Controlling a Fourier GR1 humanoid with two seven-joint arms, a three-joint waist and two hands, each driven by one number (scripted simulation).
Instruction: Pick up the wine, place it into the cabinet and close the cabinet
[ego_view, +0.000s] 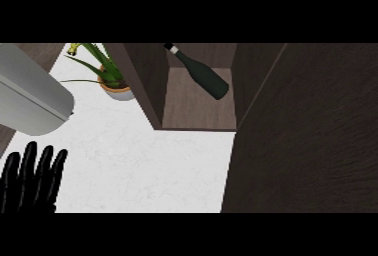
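A dark green glass wine bottle (204, 76) with a pale band at its neck lies tilted inside the dark brown wooden cabinet (151, 85), neck toward the back left, base toward the front right. The cabinet's wide dark wooden door (310, 140) stands open at the right.

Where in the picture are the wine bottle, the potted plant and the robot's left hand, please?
wine bottle (205, 76): head view, on its dark body.
potted plant (120, 90): head view, on its pot.
left hand (29, 180): head view, on the upright fingers.
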